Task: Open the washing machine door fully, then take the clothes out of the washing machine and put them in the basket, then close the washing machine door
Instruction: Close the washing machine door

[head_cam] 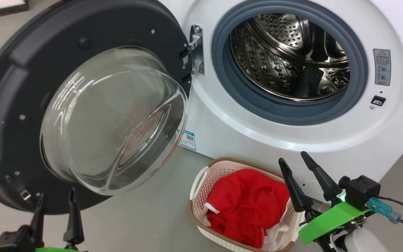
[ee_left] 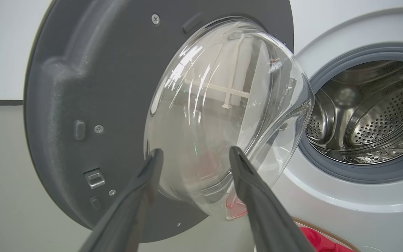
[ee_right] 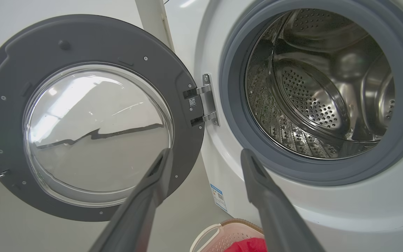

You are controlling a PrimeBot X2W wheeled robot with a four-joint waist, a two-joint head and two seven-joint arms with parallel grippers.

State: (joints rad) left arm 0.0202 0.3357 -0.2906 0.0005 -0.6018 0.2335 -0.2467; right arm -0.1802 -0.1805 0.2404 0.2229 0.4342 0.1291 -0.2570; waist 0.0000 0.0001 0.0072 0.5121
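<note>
- The washing machine door (head_cam: 19,87) stands swung wide to the robot's left on its hinge (head_cam: 196,49). Its dark inner side faces the robot, and the clear glass bowl (head_cam: 114,119) bulges out from its centre.
- The washing machine (head_cam: 243,140) is a white box with its round mouth uncovered. A grey rubber ring (head_cam: 292,115) frames the perforated steel drum (head_cam: 285,59).
- The clothes (head_cam: 247,206) lie bunched in the basket (head_cam: 191,213), bright red, with white trim showing at the near edge.
- The basket stands upright on the grey floor (head_cam: 145,217), just in front of the machine and below its mouth.
- The left gripper (head_cam: 56,193) sits at the lower left of the head view with its two fingers spread apart and nothing between them. The tips point up at the door's lower edge.
- In the left wrist view those fingers frame the bottom of the glass bowl. Whether they touch it cannot be told.
- The right gripper (head_cam: 292,157) is just right of the basket, its fingers also apart and empty. Its tips point up across the machine's white front.
- A small blue label (head_cam: 187,139) sits at the lower left corner of the machine's front, beside the bowl.
</note>
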